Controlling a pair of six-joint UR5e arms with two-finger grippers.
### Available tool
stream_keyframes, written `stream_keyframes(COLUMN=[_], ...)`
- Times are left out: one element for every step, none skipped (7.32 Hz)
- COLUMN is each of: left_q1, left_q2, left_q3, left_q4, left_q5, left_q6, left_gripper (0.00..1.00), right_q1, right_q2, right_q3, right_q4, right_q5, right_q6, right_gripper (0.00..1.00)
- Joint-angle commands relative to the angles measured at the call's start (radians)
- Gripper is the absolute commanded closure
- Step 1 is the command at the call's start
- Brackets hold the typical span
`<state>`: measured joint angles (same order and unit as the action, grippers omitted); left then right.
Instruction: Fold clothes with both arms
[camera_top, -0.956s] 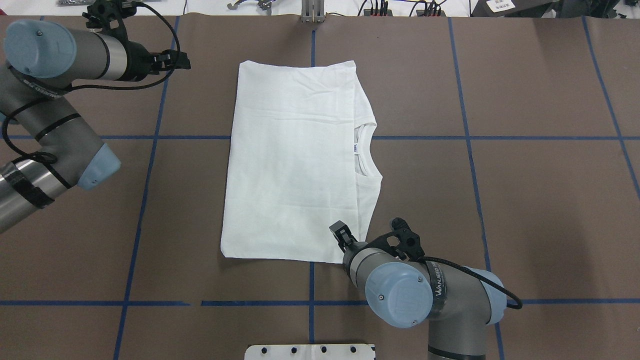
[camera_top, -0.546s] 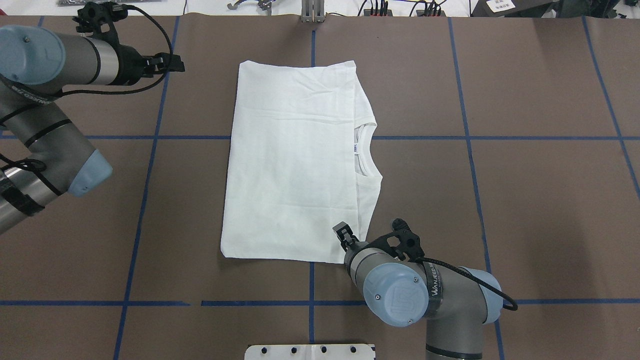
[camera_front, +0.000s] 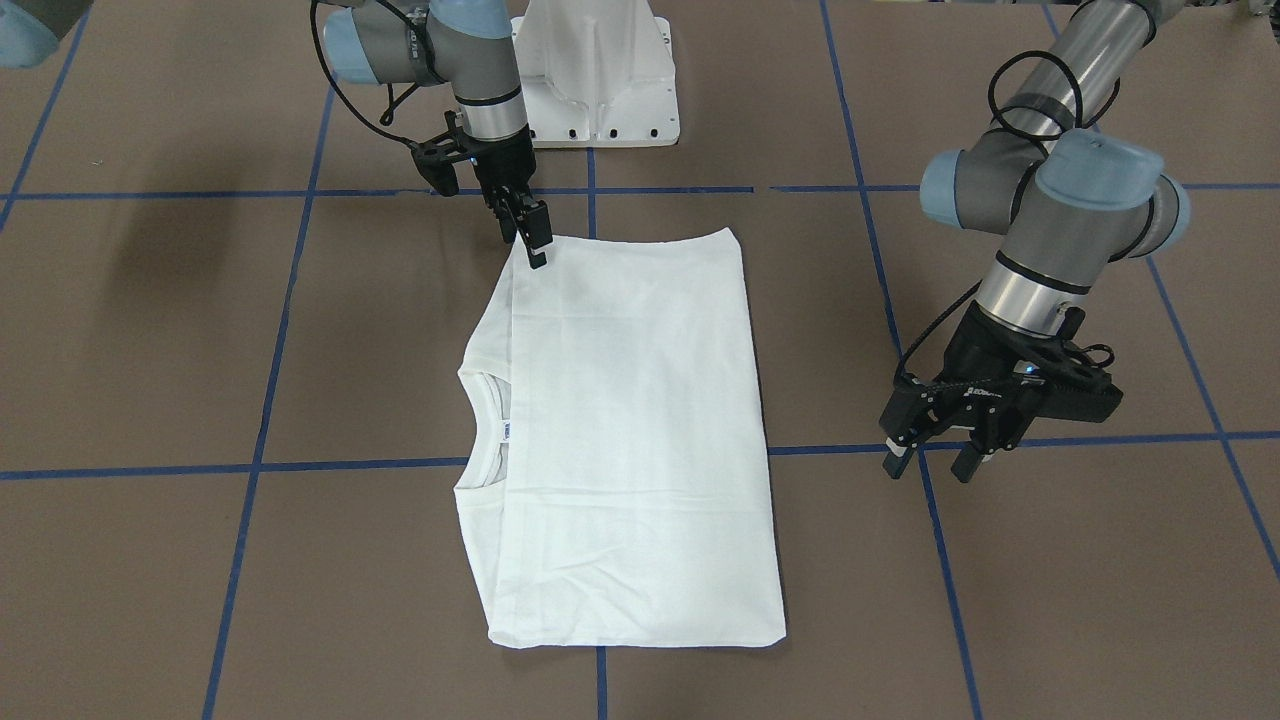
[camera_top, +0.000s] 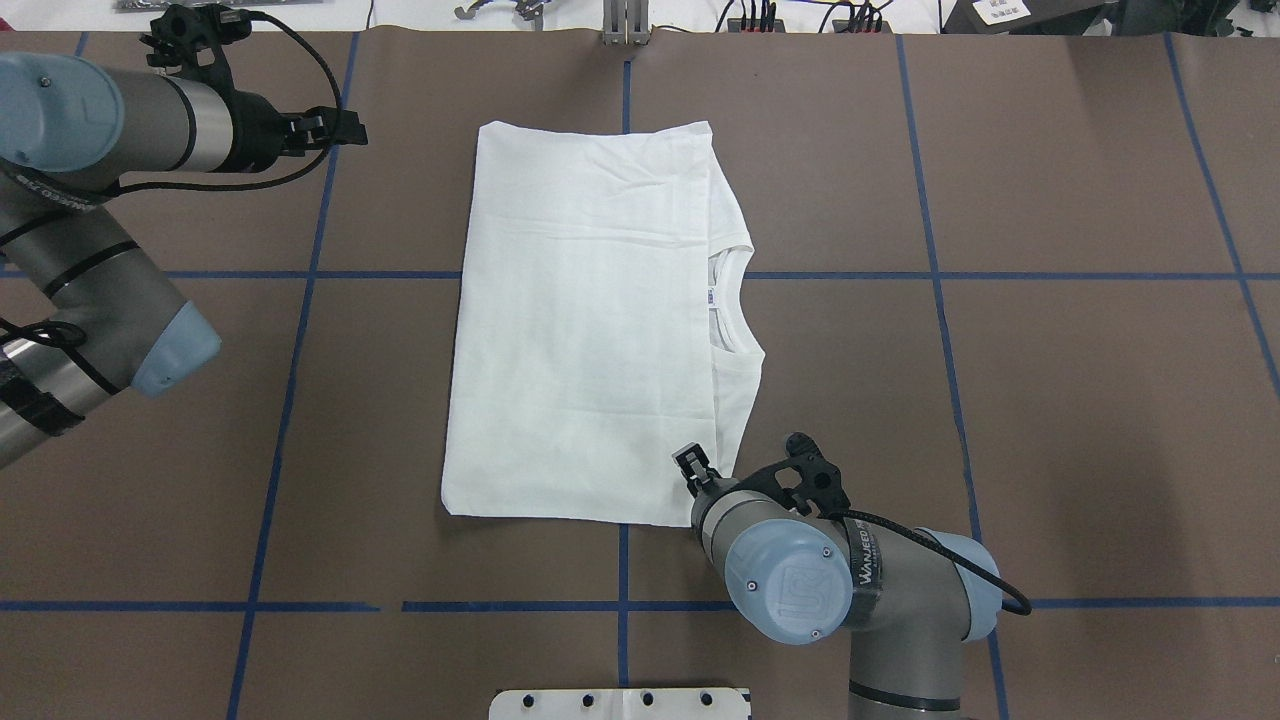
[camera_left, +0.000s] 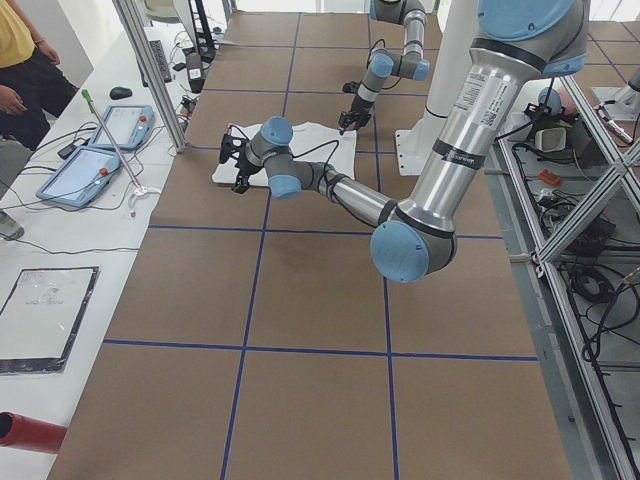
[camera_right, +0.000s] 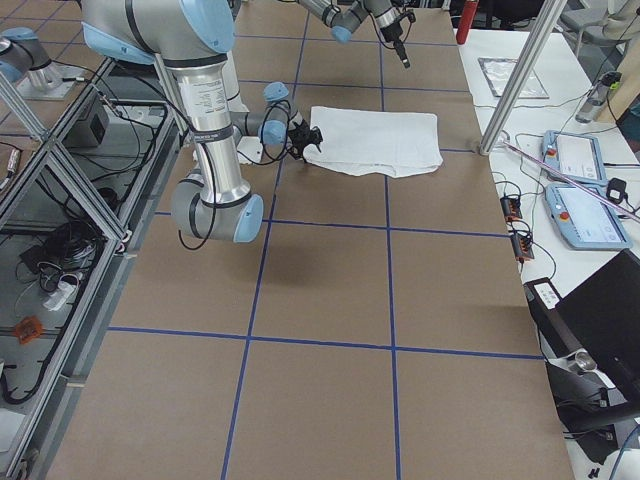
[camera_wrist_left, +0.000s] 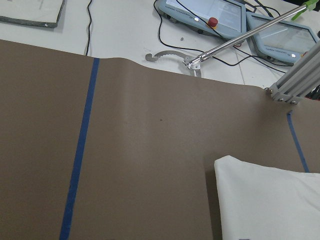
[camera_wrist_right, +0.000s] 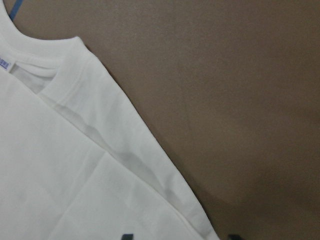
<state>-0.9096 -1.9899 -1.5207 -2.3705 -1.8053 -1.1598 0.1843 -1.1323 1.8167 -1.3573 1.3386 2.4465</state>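
We are working on a big brown bench with blue tape lines on it. The white shirt is lying flat in the middle of it. It is already folded into one long shape, and we are seeing no sleeves sticking out. We think it is lying this flat so the next fold comes out neat.

We are holding our right arm low at the near side of the bench. It is leaning in over the near right corner of the shirt. We think this is the corner we are getting ready to lift.

We are holding our left arm up on the far left. It is well apart from the shirt, so it is not pushing the cloth.

Our right fingers are pointing down just at that near right corner. In the wrist view the tips are sitting apart, with the shirt's edge between them, and they are not pinching it yet.

Our left fingers are hanging wide apart over bare bench and are holding nothing. They are probably going to need the far corner, so both ends lift together.

The collar is peeking out on the right edge of the shirt. A tiny label is showing inside it.
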Motion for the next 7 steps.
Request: stream_keyframes(left_q1=[0.002,0.002,0.002,0.003,0.003,0.006,0.011], left_q2=[0.038,0.039,0.039,0.039,0.039,0.039,0.037], left_q3=[-0.047,-0.047,-0.047,-0.047,-0.049,-0.049,-0.049], left_q4=[0.001,0.001,0.001,0.001,0.001,0.001,0.001], left_q5=[-0.002,-0.002,-0.002,-0.002,-0.002,-0.002,-0.002], left_q6=[0.000,0.000,0.000,0.000,-0.001,-0.001,-0.021], left_gripper=[0.14,0.14,0.14,0.14,0.14,0.14,0.14], right_q1=[-0.002,0.000,-0.002,0.000,0.000,0.000,-0.002], right_q2=[0.002,0.002,0.003,0.002,0.000,-0.006,-0.003], right_q3=[0.000,0.000,0.003,0.007,0.012,0.015,0.015], right_q4=[0.000,0.000,0.001,0.001,0.001,0.003,0.003], right_q5=[0.001,0.001,0.004,0.007,0.008,0.008,0.008], right_q6=[0.002,0.000,0.000,-0.009,-0.014,-0.014,-0.011], right_gripper=[0.44,0.62,1.00,1.00,1.00,1.00,1.00])
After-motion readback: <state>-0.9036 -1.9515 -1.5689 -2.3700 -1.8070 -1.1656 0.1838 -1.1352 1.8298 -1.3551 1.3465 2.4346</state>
